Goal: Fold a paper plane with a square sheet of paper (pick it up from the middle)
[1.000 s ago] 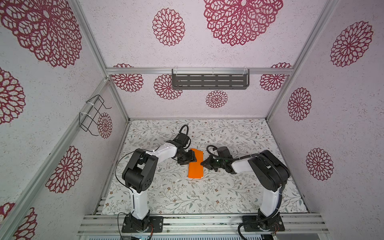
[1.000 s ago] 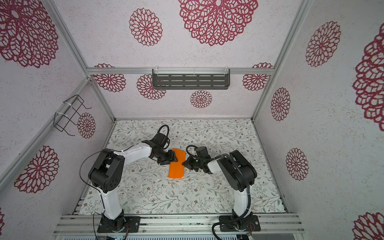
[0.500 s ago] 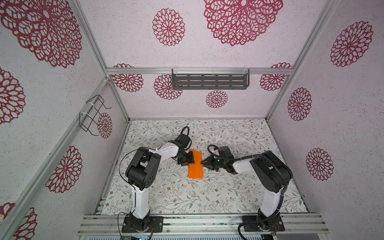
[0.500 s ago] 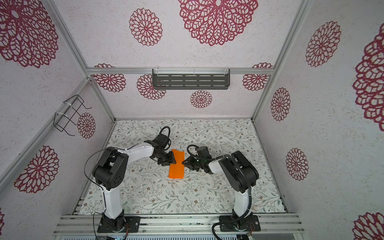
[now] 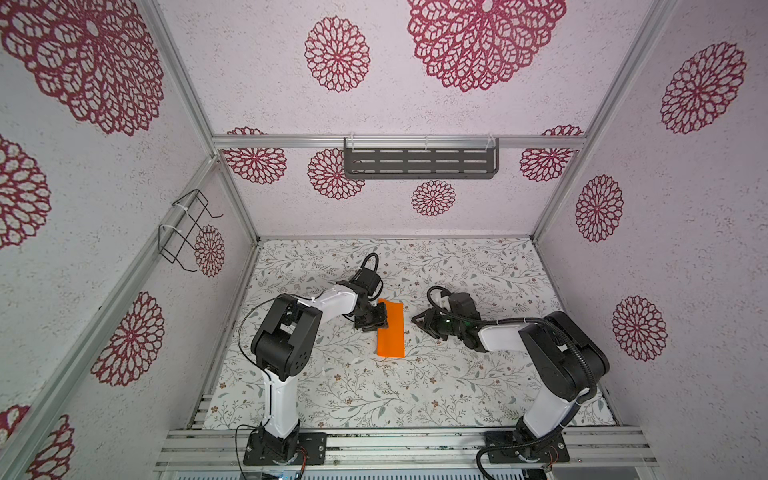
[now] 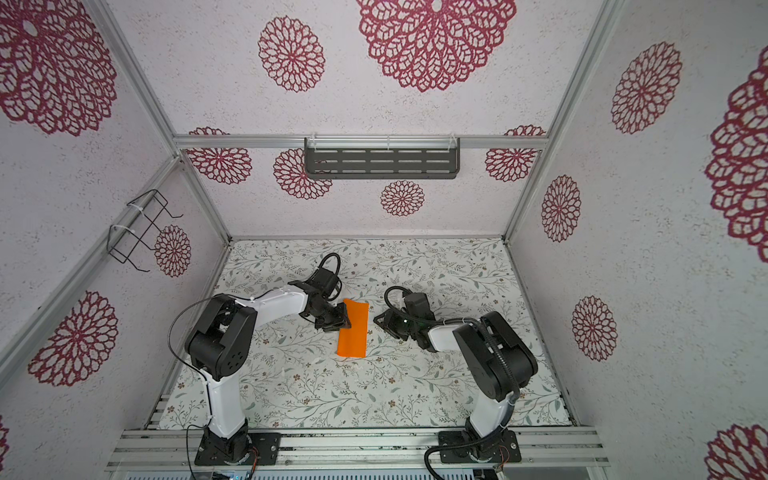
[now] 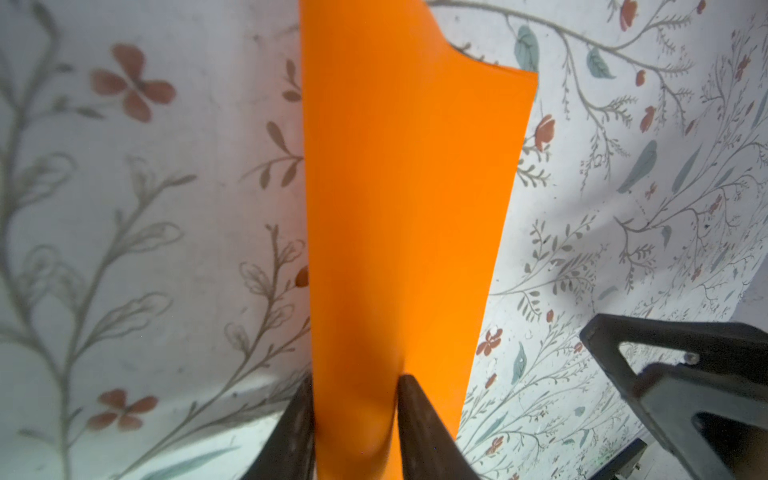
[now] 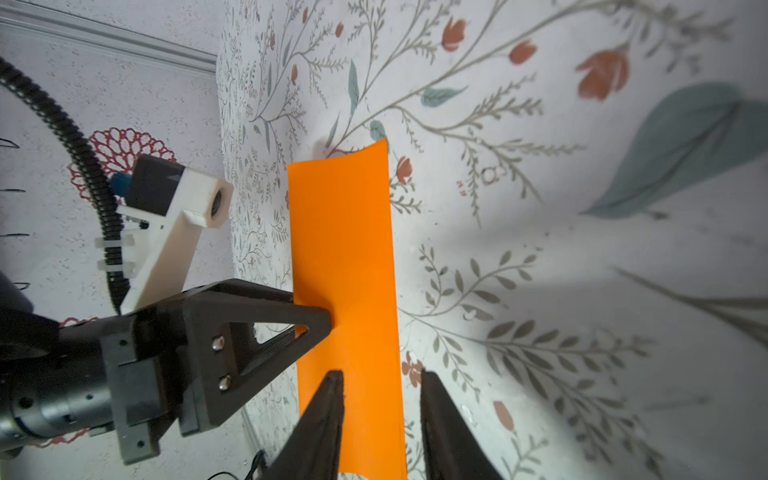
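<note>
The square sheet of paper [image 5: 392, 332] [image 6: 354, 332] is bright orange and lies on the floral table folded into a narrow rectangle. No paper plane is in view. My left gripper [image 5: 381, 322] [image 6: 344, 319] sits at its left long edge. In the left wrist view the paper [image 7: 399, 187] runs between the parted fingers of that gripper [image 7: 356, 377]. My right gripper [image 5: 417, 322] [image 6: 376, 319] stands open just right of the sheet, apart from it. In the right wrist view its fingers [image 8: 382, 372] frame the paper [image 8: 345, 249], and a left finger [image 8: 291, 316] touches the far edge.
A grey slotted shelf [image 5: 419, 162] hangs on the back wall and a black wire basket [image 5: 187, 228] on the left wall. Aluminium rails [image 5: 395, 440] run along the table's front edge, where both arm bases are bolted. Patterned walls close in three sides.
My right gripper has opened, let go of the sheet's right edge and drawn back a little. My left gripper's jaws have narrowed round the left edge. The sheet now lies flatter.
</note>
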